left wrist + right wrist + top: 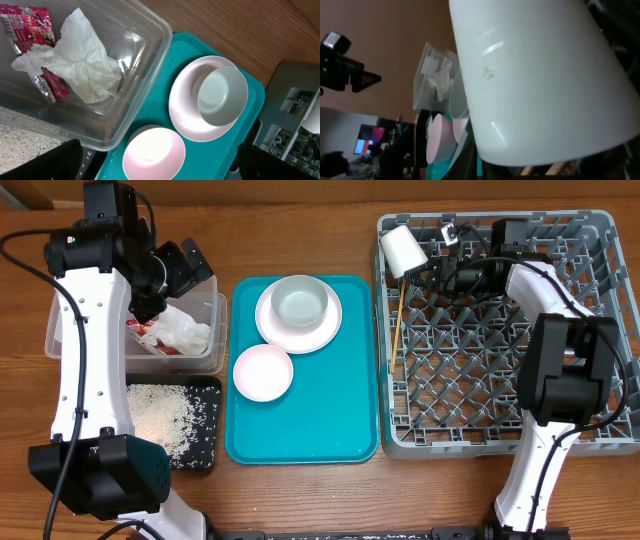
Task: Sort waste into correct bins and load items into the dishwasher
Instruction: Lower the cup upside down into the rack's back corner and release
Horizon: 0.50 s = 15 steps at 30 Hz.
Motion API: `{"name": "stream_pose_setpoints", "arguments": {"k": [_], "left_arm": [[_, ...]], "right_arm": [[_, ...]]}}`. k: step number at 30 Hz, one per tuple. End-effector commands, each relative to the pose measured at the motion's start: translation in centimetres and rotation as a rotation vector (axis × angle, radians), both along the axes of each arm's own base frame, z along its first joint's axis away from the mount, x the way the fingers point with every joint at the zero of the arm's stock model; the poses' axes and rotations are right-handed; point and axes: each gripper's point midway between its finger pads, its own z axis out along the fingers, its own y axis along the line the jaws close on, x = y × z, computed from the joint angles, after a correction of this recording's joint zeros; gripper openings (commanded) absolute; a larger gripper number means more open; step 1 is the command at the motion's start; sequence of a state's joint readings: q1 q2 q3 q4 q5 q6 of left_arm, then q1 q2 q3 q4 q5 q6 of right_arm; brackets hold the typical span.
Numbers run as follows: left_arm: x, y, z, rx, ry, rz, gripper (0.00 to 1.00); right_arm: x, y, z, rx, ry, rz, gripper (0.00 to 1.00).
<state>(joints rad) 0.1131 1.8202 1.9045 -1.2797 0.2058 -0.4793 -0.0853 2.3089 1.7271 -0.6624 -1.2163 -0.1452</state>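
My left gripper (pixel 190 265) is open and empty above the right edge of the clear tub (pixel 216 330), its fingers wide apart in the left wrist view (pixel 160 162). The tub (pixel 145 65) holds the red wrapper (pixel 25 25) and the white tissue (pixel 80 60). Rice grains (pixel 160 415) lie in the black tray (pixel 207 442). My right gripper (pixel 432 275) is shut on the pale cup (pixel 403 250), which is tilted over the grey rack's (pixel 480 380) far left corner. The cup (pixel 540 80) fills the upper right of the right wrist view, and the fingertips show at the bottom. Chopsticks (pixel 398 320) lie in the rack.
The teal tray (pixel 300 430) lies between the bins and the rack. It carries a plate (pixel 272 328) with a bowl (pixel 300 302) on it, and a second bowl (pixel 262 372) in front. These also show in the left wrist view: plate (pixel 182 115), bowl (pixel 222 95), second bowl (pixel 154 152).
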Motion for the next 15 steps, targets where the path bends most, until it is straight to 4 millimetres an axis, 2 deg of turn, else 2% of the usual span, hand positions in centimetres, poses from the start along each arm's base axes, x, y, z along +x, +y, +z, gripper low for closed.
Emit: {"name": "stream_pose_setpoints", "arguments": {"k": [1,6,15], "left_arm": [[0.2,0.0,0.4,0.008,-0.013,-0.008,1.00],[0.2,0.0,0.4,0.008,-0.013,-0.008,1.00],[0.2,0.0,0.4,0.008,-0.013,-0.008,1.00]], "right_arm": [[0.1,-0.5,0.8,-0.030,-0.012,-0.016,0.16],[-0.4,-1.0,1.7,-0.112,0.003,-0.042,0.25],[-1.3,-2.7,4.5,-0.295,-0.009,-0.117,0.25]]}}
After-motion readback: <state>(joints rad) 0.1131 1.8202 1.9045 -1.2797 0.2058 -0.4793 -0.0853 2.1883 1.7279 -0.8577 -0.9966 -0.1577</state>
